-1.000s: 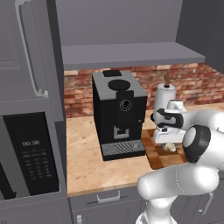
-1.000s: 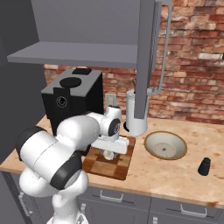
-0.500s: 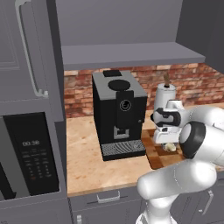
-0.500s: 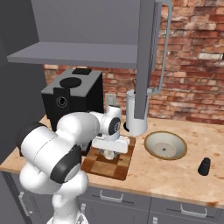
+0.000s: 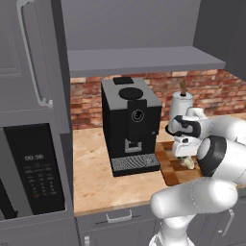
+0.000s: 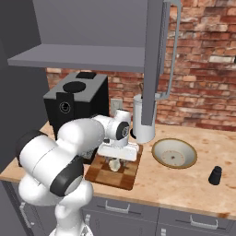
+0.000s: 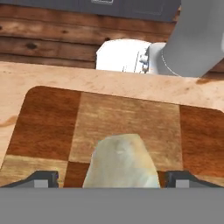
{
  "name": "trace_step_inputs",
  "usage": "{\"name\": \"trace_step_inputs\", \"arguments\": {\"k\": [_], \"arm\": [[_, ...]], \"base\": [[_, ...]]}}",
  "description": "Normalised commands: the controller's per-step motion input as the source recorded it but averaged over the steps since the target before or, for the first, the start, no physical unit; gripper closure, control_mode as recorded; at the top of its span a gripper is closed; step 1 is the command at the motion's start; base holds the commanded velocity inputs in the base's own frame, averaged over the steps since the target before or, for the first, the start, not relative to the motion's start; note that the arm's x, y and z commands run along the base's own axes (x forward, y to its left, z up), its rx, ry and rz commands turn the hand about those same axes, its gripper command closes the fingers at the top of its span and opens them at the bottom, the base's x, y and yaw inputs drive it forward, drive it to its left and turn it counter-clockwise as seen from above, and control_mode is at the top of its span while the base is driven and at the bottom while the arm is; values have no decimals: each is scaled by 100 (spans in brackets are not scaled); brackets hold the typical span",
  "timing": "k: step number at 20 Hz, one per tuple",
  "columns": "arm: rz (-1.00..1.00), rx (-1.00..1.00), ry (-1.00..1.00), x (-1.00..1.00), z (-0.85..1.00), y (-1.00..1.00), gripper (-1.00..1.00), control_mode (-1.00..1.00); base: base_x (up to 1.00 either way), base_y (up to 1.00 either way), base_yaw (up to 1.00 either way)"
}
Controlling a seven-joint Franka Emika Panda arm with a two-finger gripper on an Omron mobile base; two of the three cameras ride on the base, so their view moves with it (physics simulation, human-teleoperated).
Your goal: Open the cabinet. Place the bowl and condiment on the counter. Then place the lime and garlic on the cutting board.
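The garlic (image 7: 120,161) sits on the cutting board (image 7: 127,118), directly between my fingertips (image 7: 42,178), and I can see clear board on both sides of it, so the gripper (image 7: 113,179) is spread wide with nothing in its grasp. From the right base view the bulb (image 6: 114,165) rests just under the hand (image 6: 119,154) and appears to be standing on the wood on its own. Whatever I do next turns on that: it lies straight below the hand, in line with the gripper, so I judge a plain vertical lift should clear it without nudging it.

It looks pale, lumpy and roughly as tall as it is wide, narrowing a little toward the top, with no clear long axis.

Further out, the bowl (image 6: 174,152) and the condiment (image 6: 215,175) stand on the counter (image 6: 193,184) to the right. I cannot make out the lime from here.
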Motion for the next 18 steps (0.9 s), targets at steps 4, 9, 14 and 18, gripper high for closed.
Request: {"name": "trace_step_inputs", "arguments": {"k": [4,9,14,18], "arm": [[0,3,-12,-53,47,0,-100,-100],[0,1,-11,-43,57,5,-100,-100],[0,0,-13,-55,79,6,-100,-100],[-1,0,-19,-56,70,20,-100,-100]], "base": [[0,0,0],[0,0,0],[0,0,0],[0,0,0]]}}
